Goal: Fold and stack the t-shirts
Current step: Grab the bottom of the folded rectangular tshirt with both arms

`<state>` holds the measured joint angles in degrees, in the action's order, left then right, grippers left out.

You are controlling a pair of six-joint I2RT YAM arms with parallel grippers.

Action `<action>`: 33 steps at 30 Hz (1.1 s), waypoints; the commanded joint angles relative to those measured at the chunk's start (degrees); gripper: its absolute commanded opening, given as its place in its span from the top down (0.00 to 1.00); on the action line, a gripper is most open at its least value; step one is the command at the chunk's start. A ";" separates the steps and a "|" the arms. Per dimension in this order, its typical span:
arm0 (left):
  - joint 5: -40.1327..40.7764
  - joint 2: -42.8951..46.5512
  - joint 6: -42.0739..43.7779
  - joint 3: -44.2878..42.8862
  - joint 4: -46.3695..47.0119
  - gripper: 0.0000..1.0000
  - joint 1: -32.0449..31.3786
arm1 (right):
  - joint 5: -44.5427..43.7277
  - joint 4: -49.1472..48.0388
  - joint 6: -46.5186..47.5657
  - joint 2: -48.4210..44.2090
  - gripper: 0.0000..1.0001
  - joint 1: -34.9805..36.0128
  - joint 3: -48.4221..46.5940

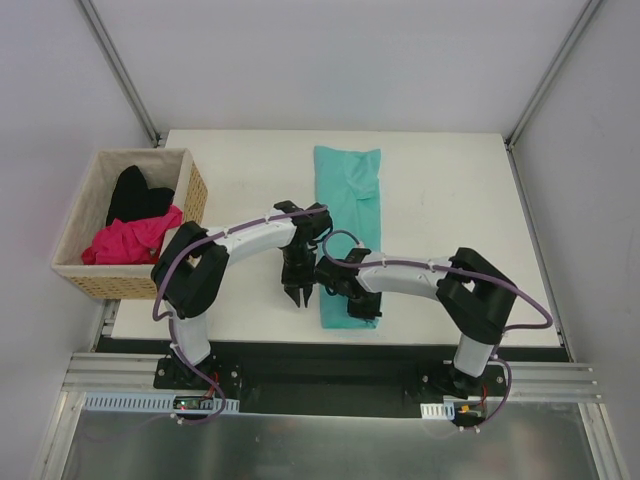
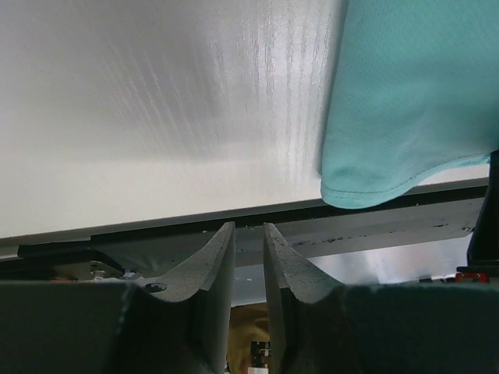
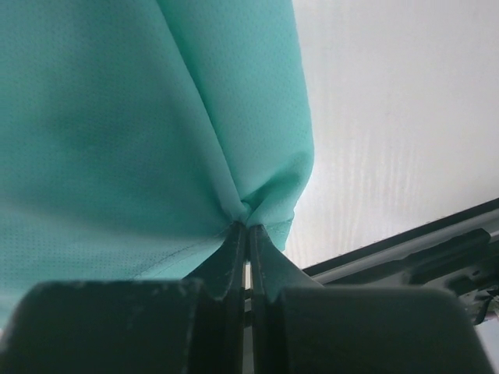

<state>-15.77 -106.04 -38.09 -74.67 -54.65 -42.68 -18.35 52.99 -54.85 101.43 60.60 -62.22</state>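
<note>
A teal t-shirt [image 1: 348, 190] lies folded into a long narrow strip running from the far middle of the table to its near edge. My right gripper [image 1: 352, 303] is shut on the strip's near end, and the right wrist view shows the cloth [image 3: 140, 117] bunched at the fingertips [image 3: 248, 226]. Just left of the strip, my left gripper [image 1: 299, 298] hangs over the bare table. Its jaws [image 2: 249, 226] stand slightly apart with nothing between them, and the teal hem [image 2: 413, 101] lies to its right. A magenta pink t-shirt [image 1: 130, 240] and a black t-shirt [image 1: 135, 195] lie crumpled in the basket.
The woven wicker basket [image 1: 195, 195] stands at the table's left edge. The white table [image 1: 450, 200] ends at a black rail [image 1: 330, 350] just below both grippers. Grey walls and frame posts enclose the far side.
</note>
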 commanded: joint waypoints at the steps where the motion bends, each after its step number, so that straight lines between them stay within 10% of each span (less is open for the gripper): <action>1: 0.74 3.12 -0.06 0.41 -0.63 0.79 0.58 | 1.74 -3.60 0.79 2.72 0.99 1.54 -3.70; 33: -8.40 -5.32 2.93 1.55 4.91 0.71 -0.04 | 1.56 -1.14 2.03 3.95 1.00 3.21 -6.51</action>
<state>-22.26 -112.53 -35.14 -72.99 -48.66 -42.17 -17.50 51.75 -53.67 104.47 63.42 -66.98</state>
